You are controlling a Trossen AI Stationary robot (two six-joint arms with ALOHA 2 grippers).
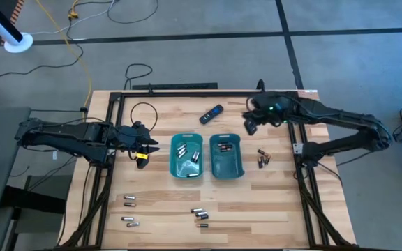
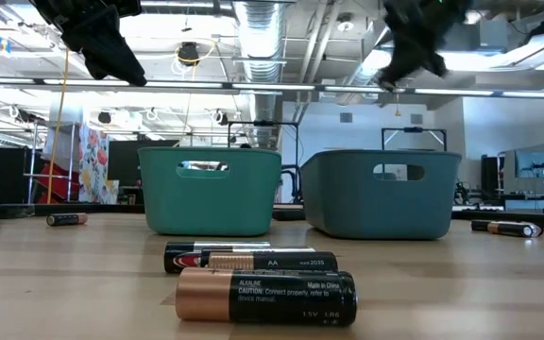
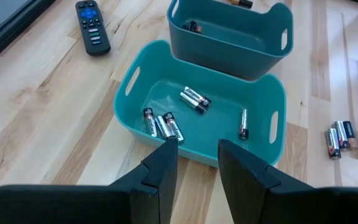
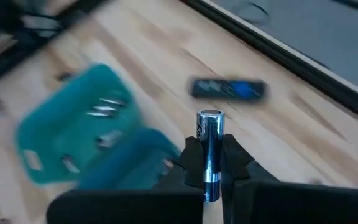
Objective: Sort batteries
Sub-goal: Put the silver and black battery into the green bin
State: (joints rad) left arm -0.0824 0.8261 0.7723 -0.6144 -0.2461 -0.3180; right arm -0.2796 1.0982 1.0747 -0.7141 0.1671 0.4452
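Right wrist view showed the right claw clamped on a silvery cylindrical battery, held upright for sorting; left claw hovered part-open, empty.

light wood-plank table, two teal trays side by side mid-table, black remote just behind them, loose batteries scattered along the front edge, a few more right of the trays
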